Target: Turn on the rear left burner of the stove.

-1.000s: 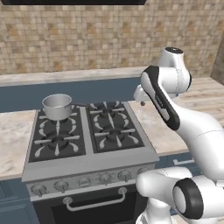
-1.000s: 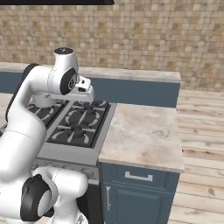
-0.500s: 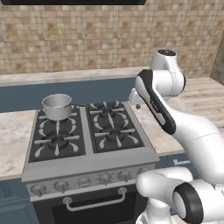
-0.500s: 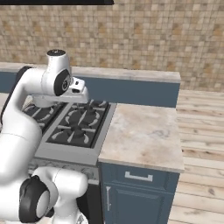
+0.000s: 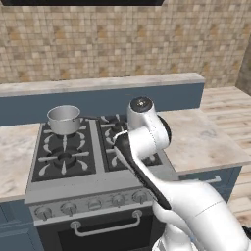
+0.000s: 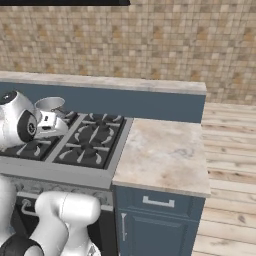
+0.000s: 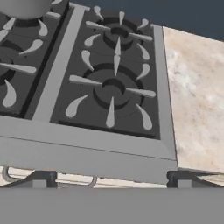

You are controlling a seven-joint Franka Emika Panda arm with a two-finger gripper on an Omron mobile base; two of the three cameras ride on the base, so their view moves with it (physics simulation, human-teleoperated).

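Gripper (image 7: 112, 177) spread wide, holding nothing.
I see its fingertips (image 7: 40, 178) above the stove (image 5: 98, 184) front edge, touching nothing. The rear left burner (image 5: 62, 133) sits at the cooktop's far-left corner, under a steel pot (image 5: 64, 119).

A tan mosaic-tiled wall (image 5: 122, 39) backs a raised blue ledge (image 6: 125, 102) with a pale top. Marbled beige worktop (image 6: 165, 150) sits over blue cabinets (image 6: 155, 220); wooden plank floor (image 6: 230, 165) lies at right.

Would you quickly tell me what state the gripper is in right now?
Gripper: open, holding nothing, above the stove's front edge.
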